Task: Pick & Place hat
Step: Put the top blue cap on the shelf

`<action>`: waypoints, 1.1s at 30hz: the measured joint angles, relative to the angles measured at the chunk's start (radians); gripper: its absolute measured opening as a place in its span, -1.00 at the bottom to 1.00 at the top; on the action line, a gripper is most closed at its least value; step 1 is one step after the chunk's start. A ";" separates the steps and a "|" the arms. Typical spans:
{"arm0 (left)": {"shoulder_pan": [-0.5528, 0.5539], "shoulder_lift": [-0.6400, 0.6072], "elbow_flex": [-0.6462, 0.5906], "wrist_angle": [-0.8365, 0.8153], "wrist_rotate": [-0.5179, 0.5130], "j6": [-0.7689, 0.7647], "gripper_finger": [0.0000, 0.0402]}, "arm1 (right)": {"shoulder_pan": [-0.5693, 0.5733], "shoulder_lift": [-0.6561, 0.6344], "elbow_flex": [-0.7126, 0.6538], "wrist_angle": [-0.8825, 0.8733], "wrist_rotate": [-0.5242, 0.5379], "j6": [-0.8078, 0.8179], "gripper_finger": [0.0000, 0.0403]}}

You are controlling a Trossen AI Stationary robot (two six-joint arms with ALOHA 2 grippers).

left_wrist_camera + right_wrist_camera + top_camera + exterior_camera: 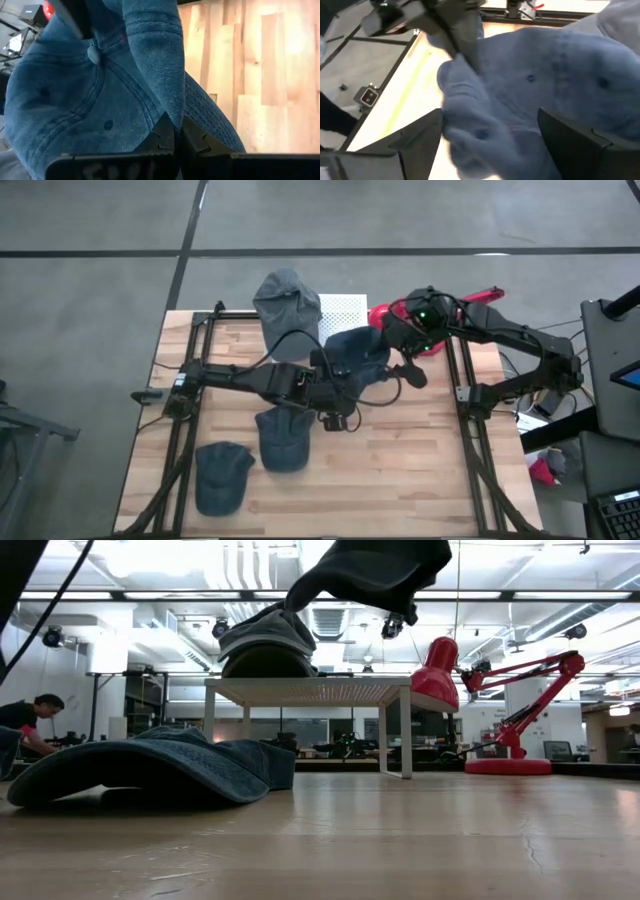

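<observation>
A blue denim hat [355, 348] hangs lifted over the table's far middle; in the low view the hat [372, 568] shows high above the wood. My left gripper [347, 378] is shut on it from the near side. My right gripper [490, 145] is open, with its fingers standing on either side of the same hat [555, 85]. A grey hat [285, 295] rests crown-up on a white perforated stand [340, 308]. Two more blue hats [283, 438] [222, 475] lie flat on the near left of the table. My left gripper pinches a fold of the hat's blue cloth [167, 102] between its two fingers [161, 137], beside the stitched brim [210, 117]. The hat is lifted clear of the table, its crown with the top button [95, 54] spreading away beyond the fingers. Whether my right gripper touches the hat, I cannot tell.
A red desk lamp [385, 315] stands at the far right by the stand. Black frame rails [465, 395] run along the table's left and right sides. Bare wood [410, 470] lies on the near right. A person [25, 720] shows in the room behind.
</observation>
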 joint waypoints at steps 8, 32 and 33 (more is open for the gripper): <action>0.016 0.000 0.000 0.060 0.002 0.036 -1.00 | 0.044 0.015 0.000 0.013 0.094 -0.048 0.60; 0.018 0.000 0.001 0.153 0.011 0.054 -0.99 | 0.065 0.037 0.014 0.023 0.201 -0.082 -0.89; 0.018 0.000 0.001 0.158 0.012 0.052 -0.98 | 0.065 0.034 0.014 0.020 0.202 -0.090 -0.91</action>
